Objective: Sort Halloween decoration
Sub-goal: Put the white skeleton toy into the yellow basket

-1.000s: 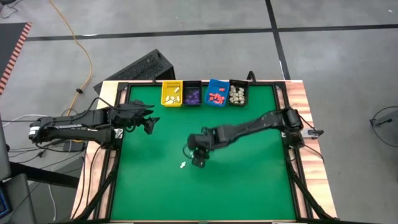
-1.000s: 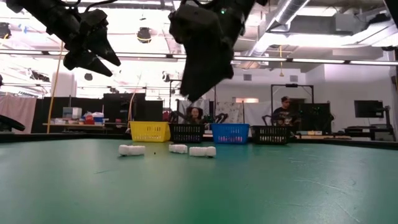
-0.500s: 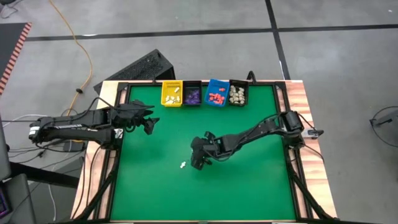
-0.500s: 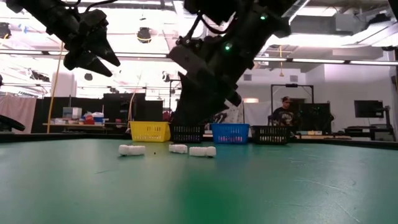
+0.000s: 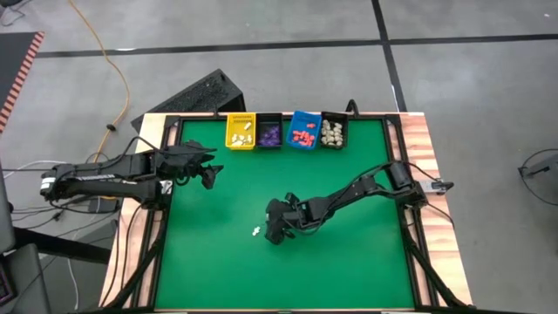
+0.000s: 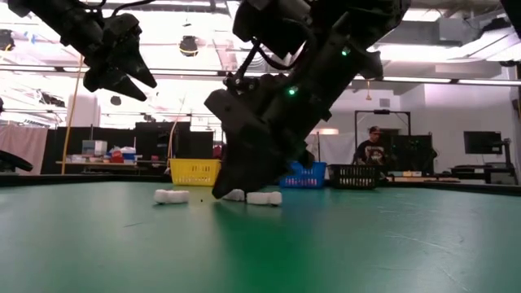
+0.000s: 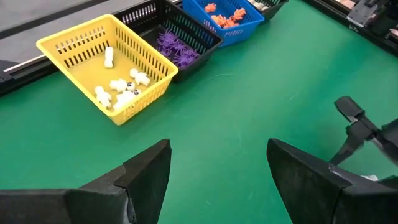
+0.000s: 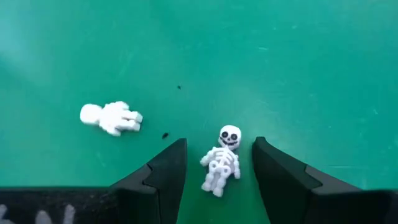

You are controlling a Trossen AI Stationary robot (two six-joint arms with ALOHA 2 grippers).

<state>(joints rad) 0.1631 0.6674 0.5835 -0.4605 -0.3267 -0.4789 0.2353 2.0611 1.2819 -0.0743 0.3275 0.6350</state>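
Near the mat's middle, well in front of the yellow bin (image 5: pixel 241 131), the right gripper (image 5: pixel 274 232) has dropped from a raised hover a second ago to mat level. Jaws spread, nothing pinched: they straddle a white skeleton figure (image 8: pixel 222 159) lying flat on the green mat (image 5: pixel 349 262). A second white figure (image 8: pixel 110 117) lies just beside it, outside the fingers.

Judgement: approach finished, closing comes next; care needed not to nudge the neighbour.

White pieces already sit in the yellow bin, purple ones in the black bin (image 7: pixel 180 37) next to it, orange-red in the blue bin (image 7: pixel 230 15) beyond.

Left gripper (image 5: pixel 207 168) unchanged, hanging above the mat short of the yellow bin, jaws spread and empty.
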